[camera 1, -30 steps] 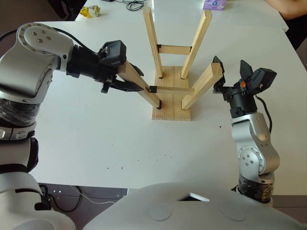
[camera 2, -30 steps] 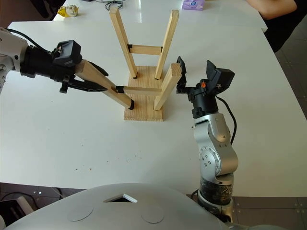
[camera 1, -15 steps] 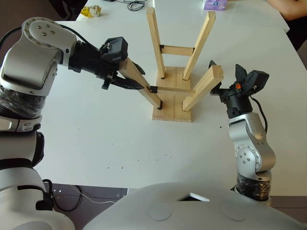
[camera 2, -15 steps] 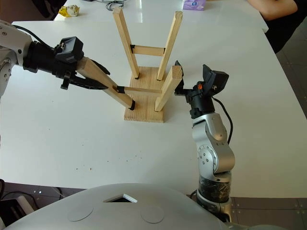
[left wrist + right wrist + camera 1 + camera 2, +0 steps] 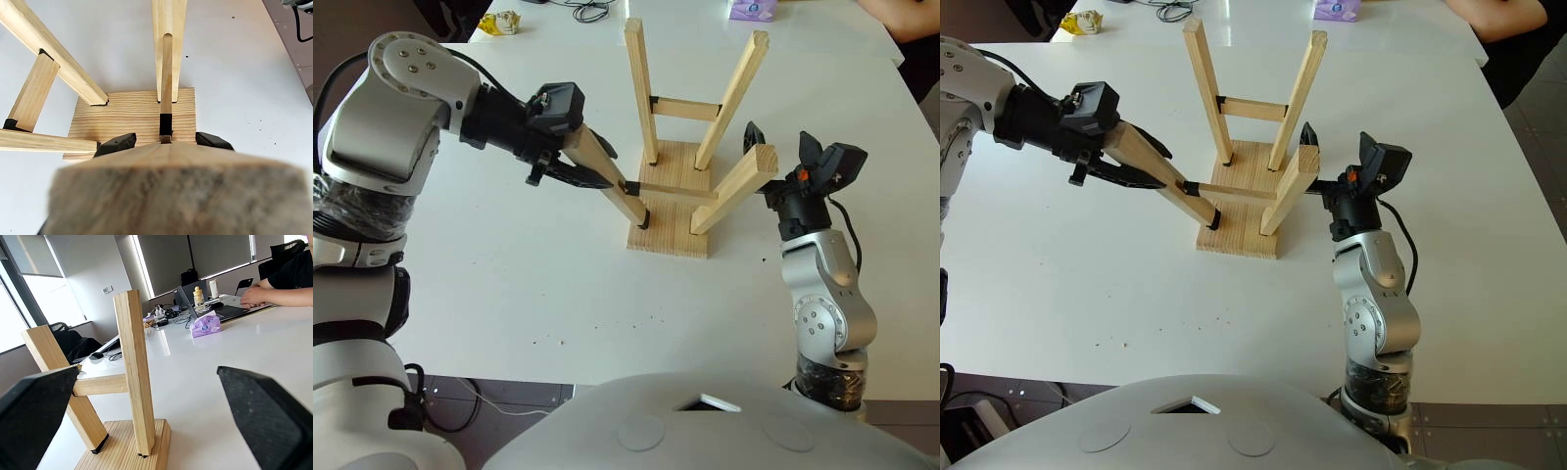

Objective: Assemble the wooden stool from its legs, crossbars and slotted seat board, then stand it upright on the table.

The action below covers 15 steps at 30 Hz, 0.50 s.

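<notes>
- A pale wooden stool [image 5: 671, 166] is seen upside down on the white worktop [image 5: 509, 274], near its middle.
- Its flat rectangular seat board [image 5: 671, 230] lies on the worktop, and all four legs are seated in it and splay upward.
- The two far legs are joined by a short wooden crossbar [image 5: 685, 108]. A second, thinner crossbar with a black end [image 5: 677, 188] is set between the two near legs.
- The left pincer [image 5: 587, 168] is pinched on the upper part of the near-left leg [image 5: 626, 201]. In the left wrist view its black fingertips [image 5: 115, 144] are seen on either side of that leg.
- The right pincer [image 5: 778, 137] is spread wide, with nothing held, at the top end of the near-right leg [image 5: 729, 193]. One finger is just beside that end, and contact cannot be told.
- A purple tissue pack [image 5: 205, 325] and a crumpled yellow wrapper [image 5: 499, 22] are found at the far edge of the worktop, well apart from the stool.
</notes>
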Each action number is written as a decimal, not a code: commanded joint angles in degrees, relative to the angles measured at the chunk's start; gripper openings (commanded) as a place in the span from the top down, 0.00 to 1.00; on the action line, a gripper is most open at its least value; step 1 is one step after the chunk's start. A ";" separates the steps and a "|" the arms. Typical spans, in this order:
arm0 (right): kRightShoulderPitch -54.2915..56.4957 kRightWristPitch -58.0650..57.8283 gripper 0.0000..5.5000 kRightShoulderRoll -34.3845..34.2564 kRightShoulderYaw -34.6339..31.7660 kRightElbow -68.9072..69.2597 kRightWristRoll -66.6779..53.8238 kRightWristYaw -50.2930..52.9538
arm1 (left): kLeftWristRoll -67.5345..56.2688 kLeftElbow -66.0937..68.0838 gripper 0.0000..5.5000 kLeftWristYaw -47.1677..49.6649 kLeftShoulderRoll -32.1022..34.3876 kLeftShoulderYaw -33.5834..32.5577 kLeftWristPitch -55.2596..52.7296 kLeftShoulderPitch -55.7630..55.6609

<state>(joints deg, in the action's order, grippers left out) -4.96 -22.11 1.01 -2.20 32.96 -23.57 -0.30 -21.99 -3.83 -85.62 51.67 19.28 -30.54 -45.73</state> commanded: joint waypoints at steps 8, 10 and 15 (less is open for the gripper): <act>2.18 -0.94 0.05 -0.12 3.07 2.05 2.62 0.37 | 2.89 -0.73 0.63 -1.21 -3.10 6.59 -1.95 3.82; 2.63 -1.02 0.05 -0.76 4.11 2.75 3.63 1.06 | 3.73 -0.61 0.63 -0.77 -4.05 7.17 -1.82 2.71; 2.96 -1.16 0.05 -2.68 6.92 3.77 6.33 3.31 | 4.01 -2.80 0.63 0.62 -4.73 7.38 -4.38 2.20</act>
<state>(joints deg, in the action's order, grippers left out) -4.46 -22.50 0.13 0.51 34.95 -17.51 2.94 -19.99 -4.88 -85.24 49.91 20.68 -32.55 -47.29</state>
